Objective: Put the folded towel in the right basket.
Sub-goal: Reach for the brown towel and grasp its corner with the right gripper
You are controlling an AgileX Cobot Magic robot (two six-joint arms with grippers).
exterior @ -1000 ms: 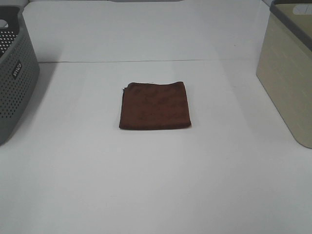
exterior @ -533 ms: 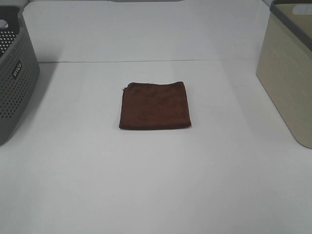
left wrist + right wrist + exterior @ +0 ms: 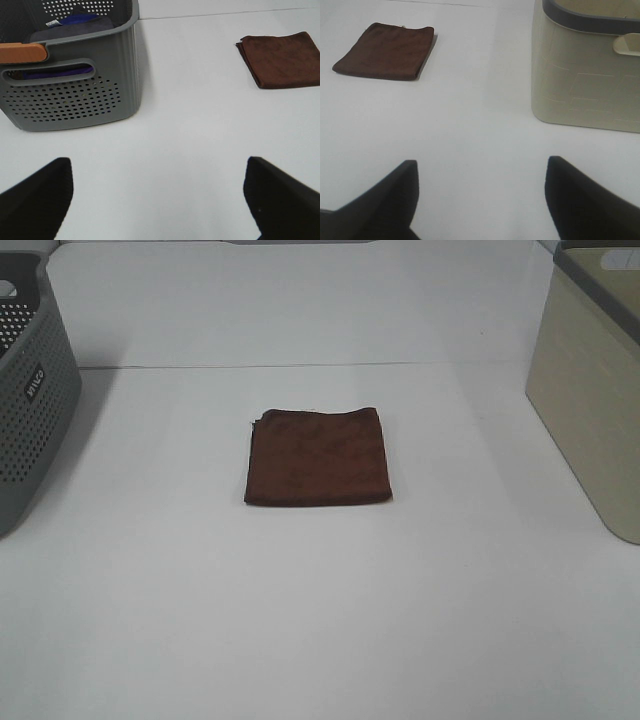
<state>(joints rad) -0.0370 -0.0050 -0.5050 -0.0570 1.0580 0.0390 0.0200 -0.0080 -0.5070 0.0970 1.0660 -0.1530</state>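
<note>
A folded dark brown towel (image 3: 318, 456) lies flat in the middle of the white table. It also shows in the left wrist view (image 3: 281, 59) and in the right wrist view (image 3: 386, 50). The beige right basket (image 3: 590, 380) stands at the table's right edge, also in the right wrist view (image 3: 585, 65). Neither arm shows in the exterior high view. My left gripper (image 3: 157, 192) is open and empty, well short of the towel. My right gripper (image 3: 480, 195) is open and empty, with the towel and the beige basket both ahead of it.
A grey perforated basket (image 3: 30, 390) stands at the table's left edge; the left wrist view shows it (image 3: 70, 75) holding blue and purple cloth, with an orange handle. The table top (image 3: 320, 620) is white with a seam line across the back.
</note>
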